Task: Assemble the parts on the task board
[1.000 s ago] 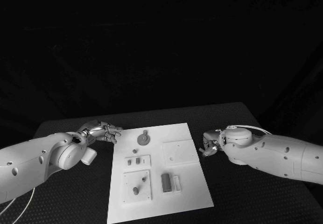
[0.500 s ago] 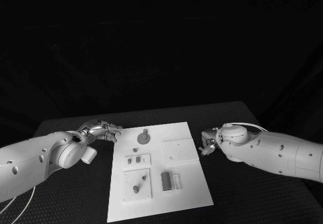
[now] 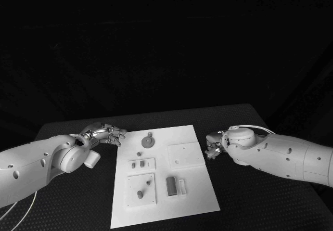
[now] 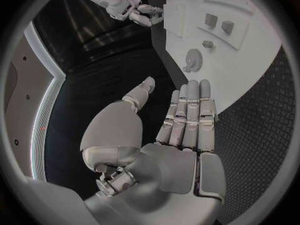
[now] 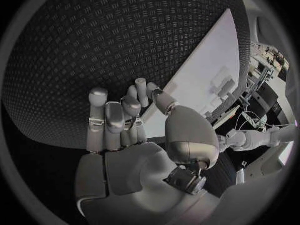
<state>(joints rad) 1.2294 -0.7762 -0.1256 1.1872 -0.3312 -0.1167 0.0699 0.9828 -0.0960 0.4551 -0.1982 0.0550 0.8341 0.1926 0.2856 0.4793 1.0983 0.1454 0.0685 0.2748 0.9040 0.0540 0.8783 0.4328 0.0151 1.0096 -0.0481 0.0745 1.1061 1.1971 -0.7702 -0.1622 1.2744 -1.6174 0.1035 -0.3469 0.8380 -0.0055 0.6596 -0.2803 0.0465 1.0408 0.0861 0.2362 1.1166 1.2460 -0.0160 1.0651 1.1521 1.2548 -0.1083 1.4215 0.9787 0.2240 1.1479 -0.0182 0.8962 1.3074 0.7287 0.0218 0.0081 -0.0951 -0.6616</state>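
Two hands flank task board (image 3: 198, 192): left hand (image 3: 105, 134) at far-left corner, fingers straight, empty; right hand (image 3: 215, 147) at right edge, fingers half-curled, holding a small cylinder.

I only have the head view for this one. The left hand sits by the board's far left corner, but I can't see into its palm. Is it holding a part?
Observer: No. The left wrist view shows the left hand empty, with its fingers straight and side by side and its thumb held apart.
Operator: And the right hand, at the board's other edge?
Observer: In the right wrist view the right hand holds a small cylinder. Its fingers are lightly bent over the black table, beside the task board.
Operator: Is it touching the board?
Observer: Its thumb points towards the board's edge, but I cannot tell whether it touches.
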